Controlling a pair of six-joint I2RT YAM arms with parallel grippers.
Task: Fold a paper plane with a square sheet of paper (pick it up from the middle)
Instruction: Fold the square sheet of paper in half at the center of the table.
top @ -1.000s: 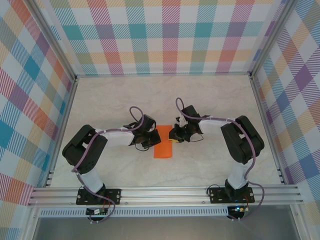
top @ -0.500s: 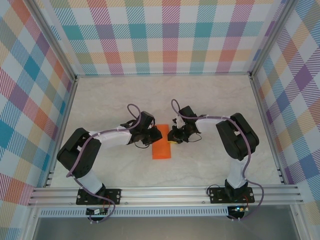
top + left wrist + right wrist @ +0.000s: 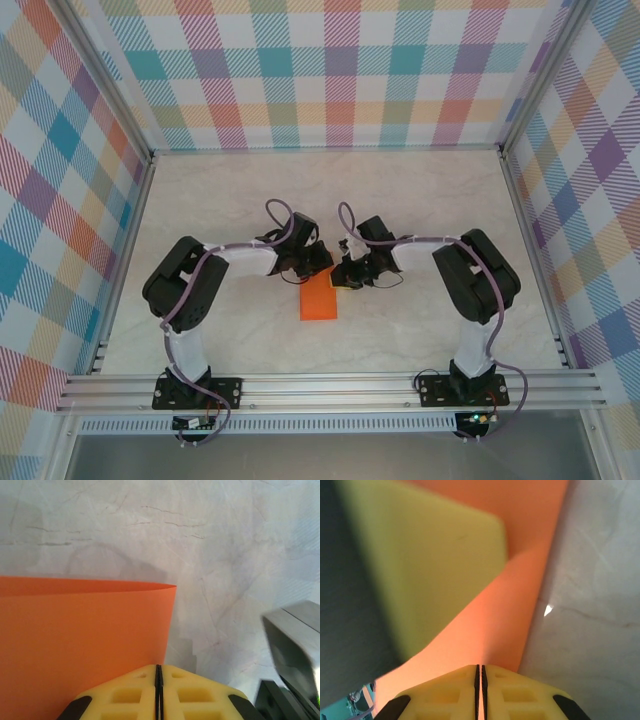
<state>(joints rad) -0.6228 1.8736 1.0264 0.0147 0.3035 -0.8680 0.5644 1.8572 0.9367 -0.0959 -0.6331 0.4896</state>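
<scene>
Two claws clenched on the orange paper [image 3: 320, 300]: left claw [image 3: 158, 672] and right claw [image 3: 480, 672] pinch adjacent spots on one edge, sheet trailing from them onto the bench [image 3: 430, 210], likely to raise that edge for folding.

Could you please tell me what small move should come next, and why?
Probably carry the far edge nearward together: left gripper and right gripper are both shut on the square sheet of paper, its far end lifted off the table.
</scene>
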